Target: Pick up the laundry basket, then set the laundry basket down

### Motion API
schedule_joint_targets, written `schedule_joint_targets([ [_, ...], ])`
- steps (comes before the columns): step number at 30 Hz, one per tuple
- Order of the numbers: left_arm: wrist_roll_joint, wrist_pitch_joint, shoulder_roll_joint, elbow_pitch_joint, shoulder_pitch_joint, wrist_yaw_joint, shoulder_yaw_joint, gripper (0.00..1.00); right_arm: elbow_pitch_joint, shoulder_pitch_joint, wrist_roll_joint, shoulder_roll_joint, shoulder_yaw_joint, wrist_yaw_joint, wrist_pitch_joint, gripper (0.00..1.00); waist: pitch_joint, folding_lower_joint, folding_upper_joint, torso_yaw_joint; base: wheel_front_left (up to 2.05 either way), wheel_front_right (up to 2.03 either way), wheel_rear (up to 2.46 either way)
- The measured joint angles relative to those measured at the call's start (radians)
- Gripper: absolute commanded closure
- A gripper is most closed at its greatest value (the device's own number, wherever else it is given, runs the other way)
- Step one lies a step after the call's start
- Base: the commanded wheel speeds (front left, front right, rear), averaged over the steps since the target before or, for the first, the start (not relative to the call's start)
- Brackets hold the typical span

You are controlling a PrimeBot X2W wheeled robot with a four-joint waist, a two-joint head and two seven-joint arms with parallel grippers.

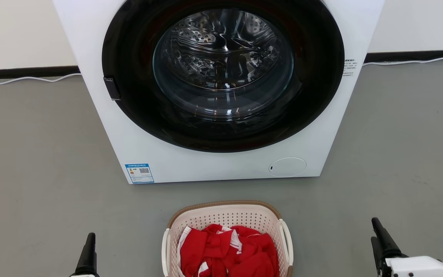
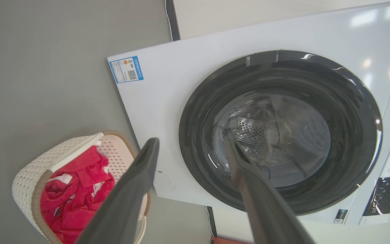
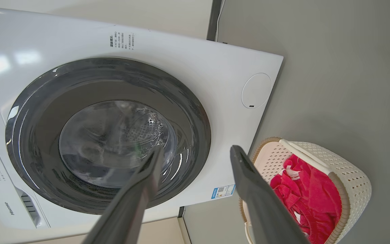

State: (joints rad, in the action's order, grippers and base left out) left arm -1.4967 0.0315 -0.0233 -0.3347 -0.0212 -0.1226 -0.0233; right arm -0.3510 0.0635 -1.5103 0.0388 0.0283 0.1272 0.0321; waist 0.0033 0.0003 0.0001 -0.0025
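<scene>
The laundry basket stands on the grey floor in front of the washing machine, low in the middle of the head view. It is cream with perforated walls, a brown rim and white side handles, and holds red clothes. My left gripper hovers to the basket's left and my right gripper to its right, both well apart from it. In the left wrist view the left gripper stands open and empty, with the basket at lower left. The right gripper is open too, the basket at its lower right.
A white front-loading washing machine with a closed, dark-ringed glass door stands right behind the basket. A white cable runs along the black skirting at the wall. Grey floor lies open on both sides.
</scene>
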Motion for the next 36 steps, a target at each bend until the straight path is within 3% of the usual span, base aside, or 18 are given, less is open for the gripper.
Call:
schedule_joint_targets([
  [11, 0.143, -0.032, -0.003, -0.001, -0.015, 0.0, 0.017, 0.0, -0.022, 0.04, 0.121, 0.011, -0.035, 0.0, -0.033, 0.0, 0.001, -0.0001, 0.0, -0.001, 0.0, 0.0, 0.0],
  [36, 0.577, -0.104, -0.023, -0.007, -0.023, 0.0, 0.085, 0.0, -0.111, 0.122, 0.477, 0.035, -0.12, 0.0, -0.104, 0.0, -0.001, -0.0001, 0.0, -0.004, 0.0, 0.0, 0.0],
])
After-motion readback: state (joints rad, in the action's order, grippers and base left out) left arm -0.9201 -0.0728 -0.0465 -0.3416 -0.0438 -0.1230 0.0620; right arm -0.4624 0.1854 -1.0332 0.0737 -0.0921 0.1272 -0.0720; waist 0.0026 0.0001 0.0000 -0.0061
